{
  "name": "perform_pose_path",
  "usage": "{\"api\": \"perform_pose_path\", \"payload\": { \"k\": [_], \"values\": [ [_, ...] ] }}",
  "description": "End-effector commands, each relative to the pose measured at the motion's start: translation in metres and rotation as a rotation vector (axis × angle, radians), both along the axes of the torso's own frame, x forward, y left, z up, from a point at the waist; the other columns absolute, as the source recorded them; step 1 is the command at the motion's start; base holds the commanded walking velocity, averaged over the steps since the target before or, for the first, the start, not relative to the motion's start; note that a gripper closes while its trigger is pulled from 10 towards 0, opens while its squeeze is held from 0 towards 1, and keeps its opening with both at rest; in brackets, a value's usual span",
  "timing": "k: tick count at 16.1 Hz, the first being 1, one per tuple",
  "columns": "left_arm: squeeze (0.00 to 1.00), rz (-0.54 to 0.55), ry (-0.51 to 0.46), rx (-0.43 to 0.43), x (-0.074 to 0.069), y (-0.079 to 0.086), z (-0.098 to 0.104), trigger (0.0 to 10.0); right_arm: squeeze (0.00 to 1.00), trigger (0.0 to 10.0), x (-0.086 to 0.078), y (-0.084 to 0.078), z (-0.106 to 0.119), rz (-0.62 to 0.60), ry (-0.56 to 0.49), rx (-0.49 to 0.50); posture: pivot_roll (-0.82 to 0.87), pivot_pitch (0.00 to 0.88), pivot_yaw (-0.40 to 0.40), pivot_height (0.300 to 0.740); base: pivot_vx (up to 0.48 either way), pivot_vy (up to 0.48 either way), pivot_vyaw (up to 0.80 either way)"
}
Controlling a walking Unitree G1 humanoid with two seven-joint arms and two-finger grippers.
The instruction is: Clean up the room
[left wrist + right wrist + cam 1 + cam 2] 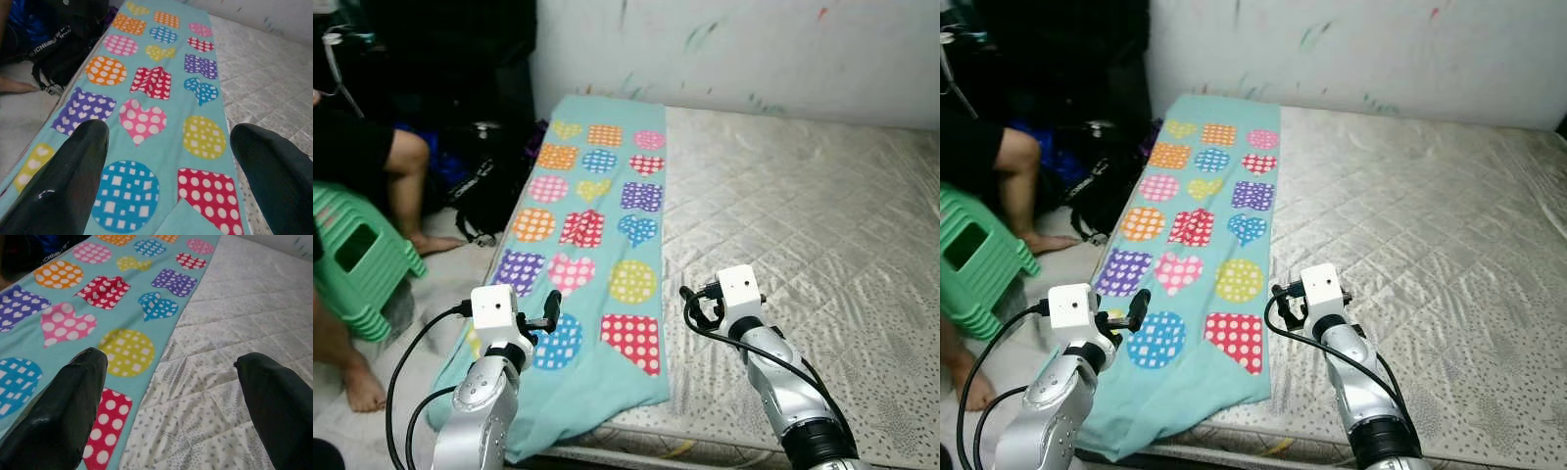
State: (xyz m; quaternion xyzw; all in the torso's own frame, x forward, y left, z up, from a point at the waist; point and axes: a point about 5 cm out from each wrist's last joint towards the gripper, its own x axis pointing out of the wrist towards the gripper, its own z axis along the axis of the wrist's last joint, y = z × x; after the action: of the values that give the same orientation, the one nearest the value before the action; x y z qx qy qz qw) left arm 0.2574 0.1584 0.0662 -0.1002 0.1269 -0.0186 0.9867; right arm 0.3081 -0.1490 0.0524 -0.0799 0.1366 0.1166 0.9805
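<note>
A teal blanket (597, 225) printed with bright dotted hearts, circles and squares lies lengthwise along the left edge of a bare quilted mattress (803, 215). Its near end hangs over the mattress corner. My left gripper (544, 318) hovers above the blanket's near left part, over the blue dotted circle (124, 196). In the left wrist view the left gripper (168, 132) stands open with nothing between its fingers. My right gripper (691, 305) hangs just right of the blanket's right edge, above the mattress. It is open too, and the right wrist view has the right gripper (168, 360) straddling that edge.
A person sits at the left, with a bare leg (411, 166) and a foot (362, 387) on the floor. A stack of green plastic stools (357, 255) stands beside them. A black backpack (494, 191) leans against the mattress side. A paint-marked wall (754, 49) runs behind.
</note>
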Motion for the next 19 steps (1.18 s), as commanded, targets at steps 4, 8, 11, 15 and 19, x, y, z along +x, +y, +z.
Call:
{"api": "perform_pose_path", "payload": {
  "k": [4,8,11,15,19],
  "values": [
    [0.0,-0.019,-0.014,-0.01,0.0011,-0.0025,0.0029,10.0,0.0,10.0,-0.0002,-0.0023,-0.0022,-0.01,0.015,-0.006,-0.08,0.0,-0.024,0.74,0.0,0.0,0.0],
    [0.0,-0.024,-0.017,-0.013,0.0015,-0.0032,0.0033,10.0,0.0,10.0,0.0002,-0.0026,-0.0019,-0.013,0.014,-0.009,-0.08,0.0,-0.024,0.74,0.32,0.0,0.0],
    [0.0,-0.024,-0.016,-0.013,0.0018,-0.0033,0.0032,10.0,0.0,10.0,0.0005,-0.0028,-0.0019,-0.013,0.015,-0.011,-0.08,0.0,-0.024,0.74,0.314,0.0,0.0],
    [0.0,-0.022,-0.014,-0.011,0.0016,-0.0031,0.003,10.0,0.0,10.0,0.0006,-0.0028,-0.0024,-0.013,0.018,-0.013,-0.08,0.0,-0.025,0.74,0.275,0.0,0.0],
    [0.0,-0.011,-0.002,-0.007,0.0016,-0.0022,0.0016,10.0,0.0,10.0,0.0006,-0.0029,-0.0027,-0.014,0.019,-0.013,-0.08,0.0,-0.025,0.74,0.061,0.0,0.0]
  ]
}}
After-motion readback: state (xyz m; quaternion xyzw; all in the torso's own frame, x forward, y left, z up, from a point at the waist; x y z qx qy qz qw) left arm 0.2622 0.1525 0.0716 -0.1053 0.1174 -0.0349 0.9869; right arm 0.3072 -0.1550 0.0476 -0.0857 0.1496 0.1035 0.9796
